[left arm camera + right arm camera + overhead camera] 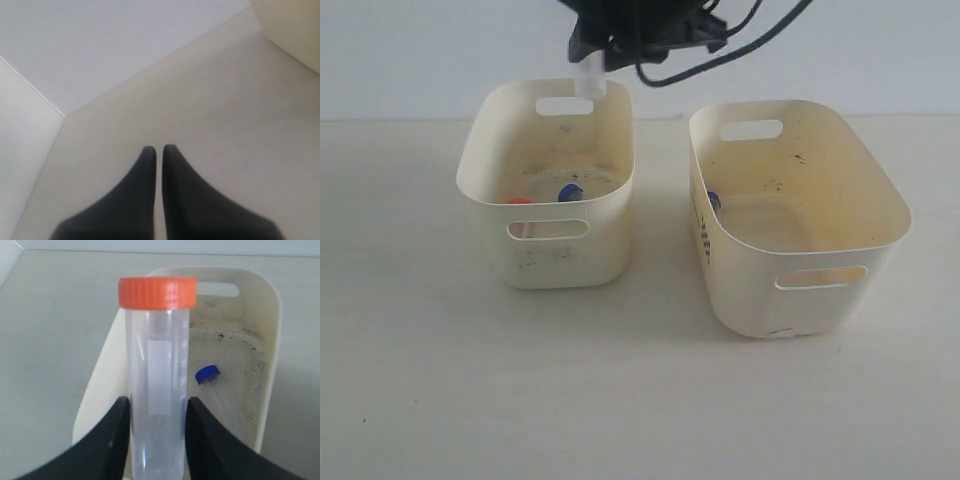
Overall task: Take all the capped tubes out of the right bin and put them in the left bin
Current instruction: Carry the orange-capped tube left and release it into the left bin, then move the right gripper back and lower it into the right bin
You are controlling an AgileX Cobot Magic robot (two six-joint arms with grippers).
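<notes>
My right gripper [590, 58] hangs above the far rim of the left bin [490, 215], shut on a clear tube [589, 80]. The right wrist view shows this orange-capped tube [157, 365] clamped between the black fingers [107, 440], with the scuffed left bin [267, 345] below. Inside that bin lie a blue-capped tube [569, 192] [207, 374] and an orange-capped tube [520, 201]. Another blue-capped tube [713, 200] rests against the near-left wall of the right bin [820, 255]. My left gripper [159, 149] is shut on nothing over the bare table, outside the exterior view.
Both bins stand side by side on a pale tabletop [640, 400] with a narrow gap between them. A black cable [720, 55] loops from the right arm above the bins. A cream bin corner [295, 30] shows in the left wrist view.
</notes>
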